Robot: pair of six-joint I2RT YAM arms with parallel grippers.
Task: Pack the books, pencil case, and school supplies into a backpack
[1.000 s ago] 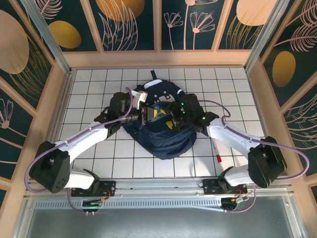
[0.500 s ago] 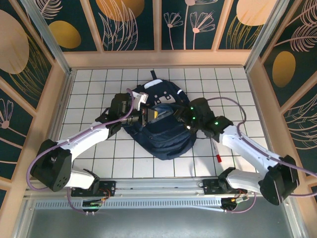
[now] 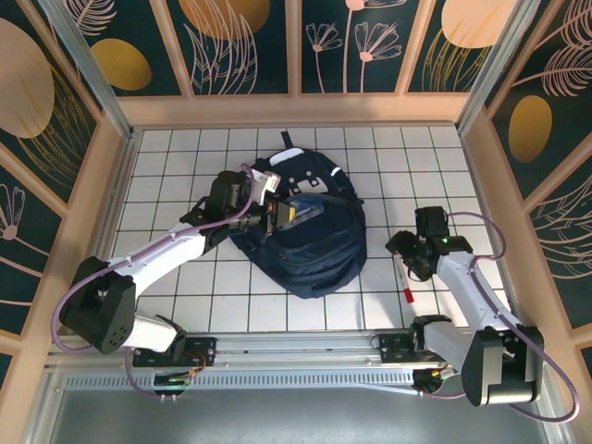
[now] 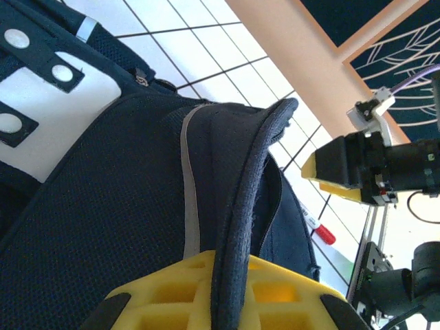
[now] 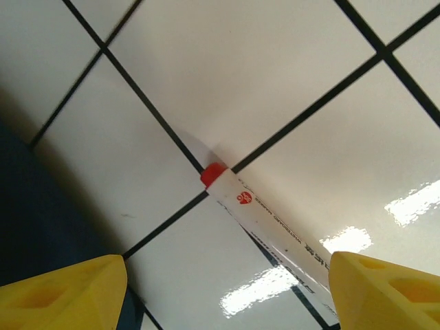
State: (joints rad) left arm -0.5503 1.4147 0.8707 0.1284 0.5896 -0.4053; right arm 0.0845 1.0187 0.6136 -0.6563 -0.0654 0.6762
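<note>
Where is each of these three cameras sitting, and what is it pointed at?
Top external: fixed above and behind, looking down on the tiled table, the backpack and both arms.
Left wrist: on the left arm, looking along the left tool, shut on the backpack's rim; its yellow fingers show at the bottom.
Right wrist: on the right arm, looking down at a red-capped white pen on the tiles, between the open right tool's yellow fingertips.
Shared: the left wrist view also catches that pen and the right arm.
</note>
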